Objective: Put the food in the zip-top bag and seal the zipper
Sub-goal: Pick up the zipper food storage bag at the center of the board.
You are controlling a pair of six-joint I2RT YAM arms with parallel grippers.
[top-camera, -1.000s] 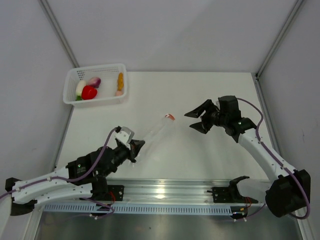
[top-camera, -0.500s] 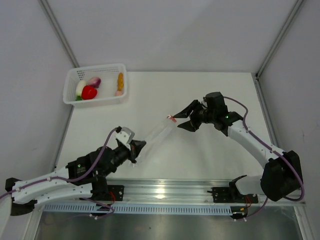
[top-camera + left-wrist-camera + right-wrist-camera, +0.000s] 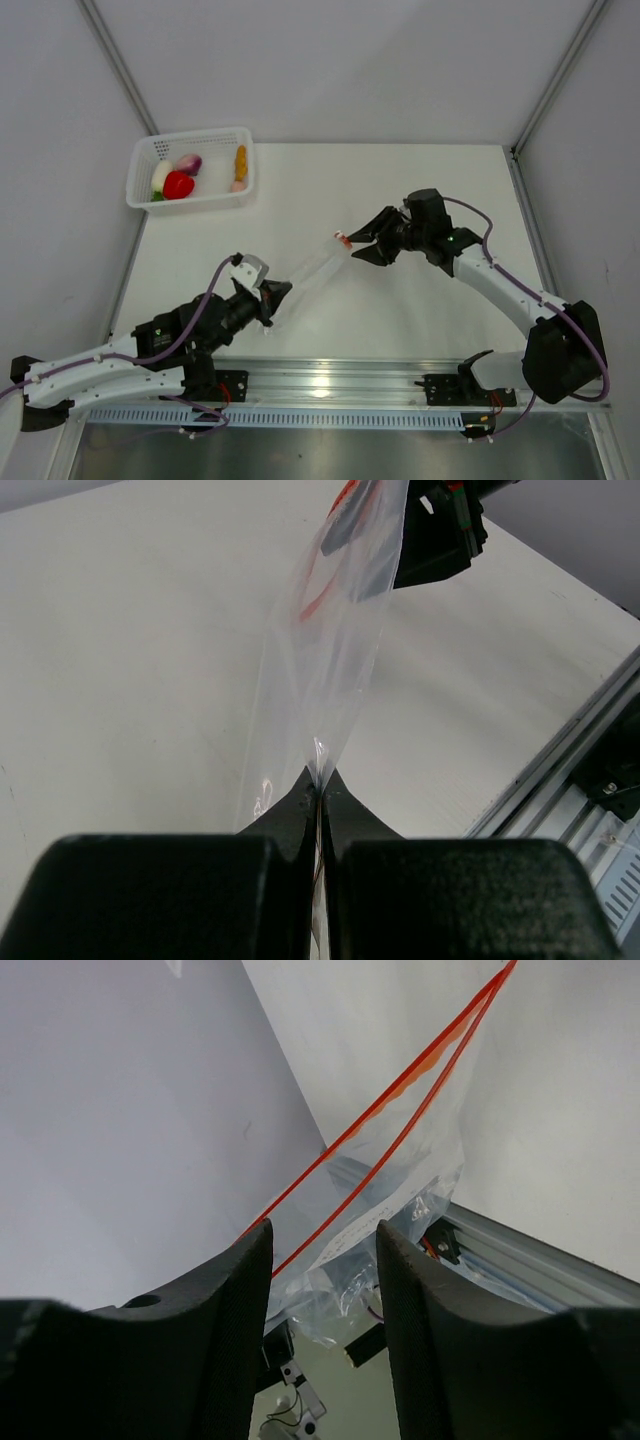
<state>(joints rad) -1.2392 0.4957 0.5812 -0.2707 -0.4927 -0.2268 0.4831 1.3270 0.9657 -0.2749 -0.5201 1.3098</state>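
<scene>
White table (image 3: 330,190) spreads under both arms, the biggest thing in view. On its far left corner, well away from both claws, sits a white slotted basket (image 3: 190,168) holding the food: a red round piece (image 3: 178,184), a white one with green (image 3: 160,178), a purple one (image 3: 190,163) and an orange-yellow long one (image 3: 240,160).

Between the two claws stretches the zip-top bag (image 3: 312,270), clear and crinkly, lifted off the table and running from the left claw up toward the right claw. The left claw (image 3: 274,293) is pinched tight on the bag's lower end; in the left wrist view its two black fingers (image 3: 300,805) meet with the plastic caught between them.

The right claw (image 3: 366,243) stands at the bag's mouth with its jaws apart. In the right wrist view the zipper (image 3: 400,1090), a thin orange-red double strip, runs into the gap between the two black fingers (image 3: 235,1290); its two lines lie slightly apart. Whether the fingers touch the plastic I cannot tell.
</scene>
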